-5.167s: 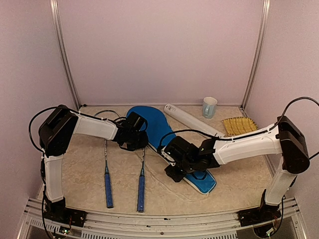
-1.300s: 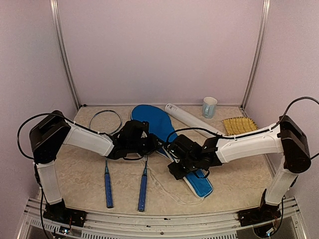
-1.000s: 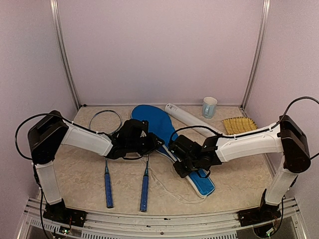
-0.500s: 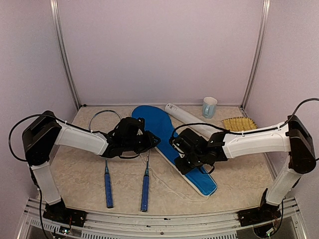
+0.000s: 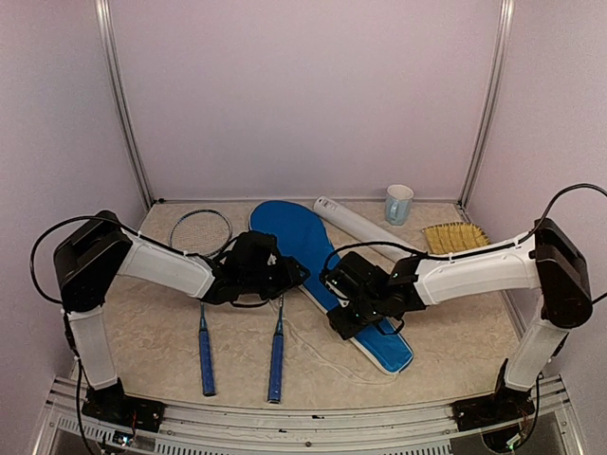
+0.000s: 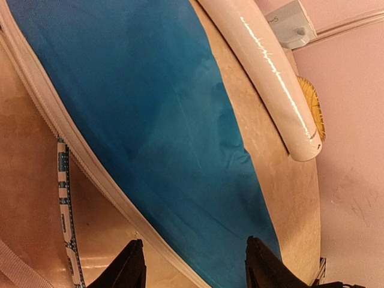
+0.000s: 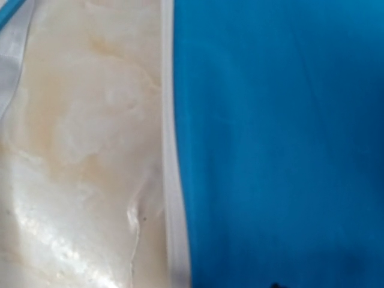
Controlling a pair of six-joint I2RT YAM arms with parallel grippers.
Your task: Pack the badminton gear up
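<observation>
Table (image 5: 455,351) carries everything. Blue cover (image 5: 294,232) lies flat on a diagonal mid-table, wide end toward back-centre, narrow end toward front-right. Long white tube (image 5: 365,227) lies on its side just behind and right of the cover, on much the same diagonal; left wrist view shows a strip of table between the two at the tube's near end. Two rackets sit left of the cover, handles toward the front edge and roughly parallel: left racket (image 5: 205,360) has its head visible at back-left, second racket (image 5: 276,358) has its head hidden under the cover. Left tool (image 6: 192,270) is spread wide with nothing between the fingers, straddling the cover's white zip edge on its left side; can't tell if it touches. Right tool (image 5: 343,318) is low over the cover's narrow half; its wrist view is just blue fabric, white edging and table, no fingers readable, so can't tell open or closed. Straw-coloured brush (image 5: 455,238) at back-right, near the tube's end. Pale blue mug (image 5: 398,203) upright behind the tube.
</observation>
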